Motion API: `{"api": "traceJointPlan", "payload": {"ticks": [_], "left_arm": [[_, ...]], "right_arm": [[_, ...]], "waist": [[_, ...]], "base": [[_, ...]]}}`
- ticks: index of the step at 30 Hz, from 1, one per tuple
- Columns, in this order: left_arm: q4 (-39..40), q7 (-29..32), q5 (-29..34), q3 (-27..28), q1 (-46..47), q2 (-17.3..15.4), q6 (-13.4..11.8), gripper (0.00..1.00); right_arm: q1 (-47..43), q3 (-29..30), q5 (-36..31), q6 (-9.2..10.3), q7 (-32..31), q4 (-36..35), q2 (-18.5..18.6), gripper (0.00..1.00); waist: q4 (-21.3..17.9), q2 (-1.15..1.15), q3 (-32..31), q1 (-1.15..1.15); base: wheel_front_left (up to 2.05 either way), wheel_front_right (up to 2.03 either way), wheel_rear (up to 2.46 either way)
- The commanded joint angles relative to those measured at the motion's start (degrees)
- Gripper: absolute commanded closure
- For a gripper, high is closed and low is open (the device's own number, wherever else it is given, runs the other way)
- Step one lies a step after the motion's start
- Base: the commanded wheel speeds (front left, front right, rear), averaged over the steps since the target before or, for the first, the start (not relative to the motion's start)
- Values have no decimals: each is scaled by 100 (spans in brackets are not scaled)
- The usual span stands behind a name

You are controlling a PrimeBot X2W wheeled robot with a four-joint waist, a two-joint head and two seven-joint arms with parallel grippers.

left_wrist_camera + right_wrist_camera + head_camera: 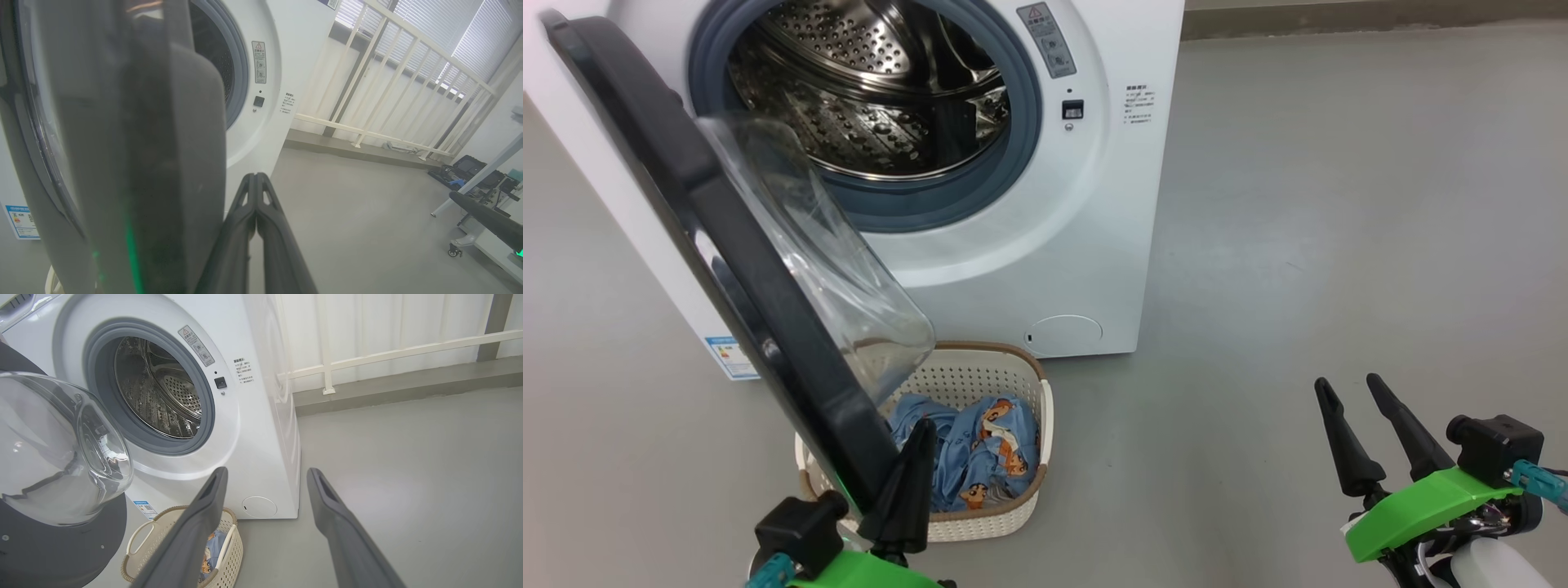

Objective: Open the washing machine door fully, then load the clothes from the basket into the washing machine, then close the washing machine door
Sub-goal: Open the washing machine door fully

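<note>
The washing machine (1094,245) stands with its steel drum (866,90) exposed. The washing machine door (727,237) hangs swung out to the left, its glass bowl (825,261) over the basket (964,380). Light blue clothes (980,449) with orange figures lie in the basket on the floor before the machine. My left gripper (921,433) is shut with nothing in it, its fingers right beside the door's lower edge (163,163). My right gripper (1347,384) is open and empty at the lower right, well apart from the machine. Its wrist view shows the basket (229,555) behind its left finger.
Bare grey floor (1339,204) spreads to the right of the machine. A white railing (388,81) runs along the wall behind it. A cart with dark equipment (482,175) stands at the far right in the left wrist view.
</note>
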State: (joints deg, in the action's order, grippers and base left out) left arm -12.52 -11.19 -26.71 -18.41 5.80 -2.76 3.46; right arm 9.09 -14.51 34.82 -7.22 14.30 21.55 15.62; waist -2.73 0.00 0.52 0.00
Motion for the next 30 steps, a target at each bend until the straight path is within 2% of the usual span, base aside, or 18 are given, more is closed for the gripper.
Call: {"api": "traceJointPlan", "payload": {"ticks": [1,7,15,30], "left_arm": [[80,-70,-58,245,212,-68,-74,100],[7,-15,-72,315,194,-137,-184,100],[-43,51,-167,390,105,-173,-298,100],[146,247,-260,740,-98,-604,-568,100]], "right_arm": [[145,-94,11,-26,70,-101,81,0],[136,-111,35,-26,70,-81,63,0],[122,-95,56,-26,70,-58,22,0],[116,3,16,-26,70,-50,-74,0]], "waist": [[47,0,-6,0],[216,0,-18,0],[625,0,-28,0],[1285,0,21,0]], "base": [[0,0,0],[0,0,0],[0,0,0],[0,0,0]]}}
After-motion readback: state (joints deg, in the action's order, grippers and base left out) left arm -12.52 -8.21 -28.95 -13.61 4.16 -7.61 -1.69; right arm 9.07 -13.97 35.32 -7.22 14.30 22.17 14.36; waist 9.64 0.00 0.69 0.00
